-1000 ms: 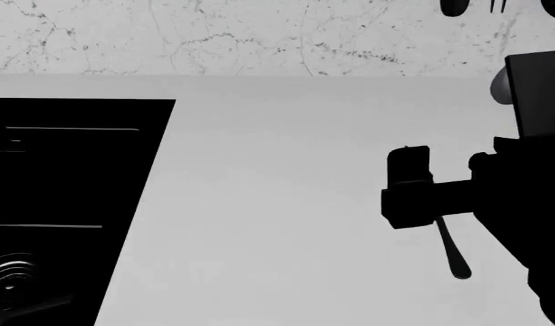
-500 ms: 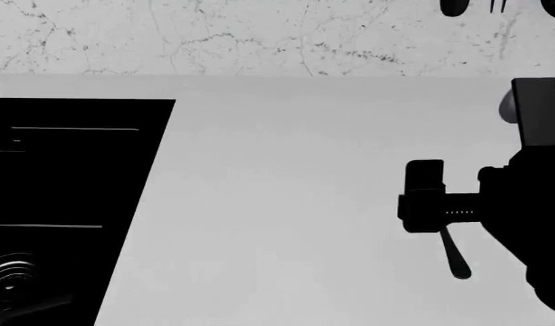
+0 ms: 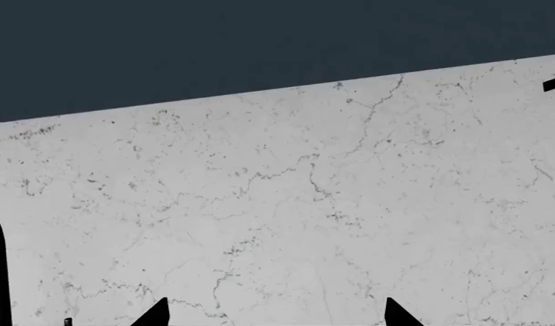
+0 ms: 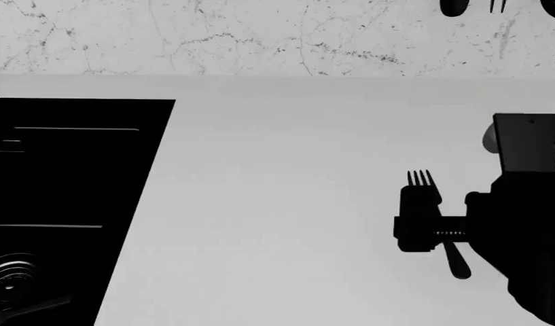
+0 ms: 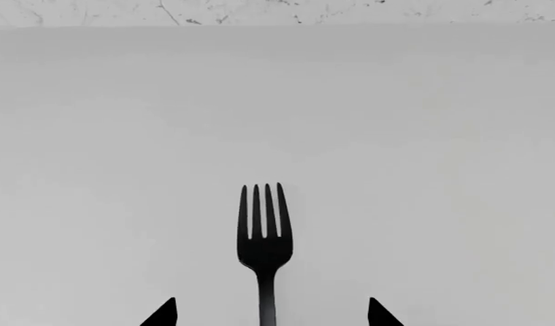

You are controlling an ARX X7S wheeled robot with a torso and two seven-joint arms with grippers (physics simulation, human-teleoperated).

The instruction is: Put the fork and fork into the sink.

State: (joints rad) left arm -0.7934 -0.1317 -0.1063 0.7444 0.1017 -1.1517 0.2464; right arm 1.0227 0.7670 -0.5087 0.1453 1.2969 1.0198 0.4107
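Observation:
One dark fork [image 4: 422,179] lies on the pale counter at the right of the head view, tines toward the wall, its rounded handle end [image 4: 458,269] toward me. My right gripper [image 4: 420,219] hovers over its handle. The right wrist view shows the fork [image 5: 264,238] running between the spread fingertips [image 5: 164,314] of the right gripper [image 5: 271,314], which is open and not touching it. The black sink [image 4: 78,170] fills the left, a ringed drain [image 4: 10,278] in its near basin. My left gripper [image 3: 275,316] is open, faces the marble wall and holds nothing. I see no second fork lying on the counter.
The marble backsplash [image 4: 259,34] runs behind the counter [image 4: 277,204]. Dark utensil shapes [image 4: 454,7] hang at the top right edge. A thin pale streak [image 4: 32,305] crosses the sink floor by the drain; I cannot tell what it is.
My right gripper has drawn back toward me along the fork, so the tines that it covered now show beyond it. The fork has not moved.

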